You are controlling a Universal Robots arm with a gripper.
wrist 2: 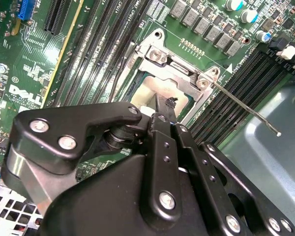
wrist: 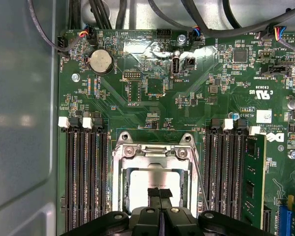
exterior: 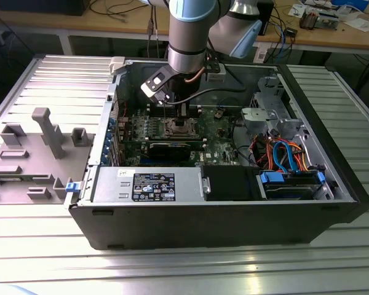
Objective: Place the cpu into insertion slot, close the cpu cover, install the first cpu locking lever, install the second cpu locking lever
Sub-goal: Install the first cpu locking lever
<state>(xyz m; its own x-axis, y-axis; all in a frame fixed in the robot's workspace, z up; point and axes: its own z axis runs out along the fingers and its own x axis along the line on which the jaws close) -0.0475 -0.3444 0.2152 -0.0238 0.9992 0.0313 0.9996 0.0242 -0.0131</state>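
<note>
White lettering (wrist: 263, 93) marks the motherboard (wrist: 152, 115); a label (exterior: 154, 186) marks the power supply (exterior: 111, 183).

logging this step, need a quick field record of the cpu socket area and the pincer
pincer: fingers together, tips over the cover's window
cpu: silver top showing, seated in the insertion slot
cpu cover: lying down over the chip
locking lever: thin wire rod, free end sticking out past the memory slots
memory stick: seated beside the socket
</note>
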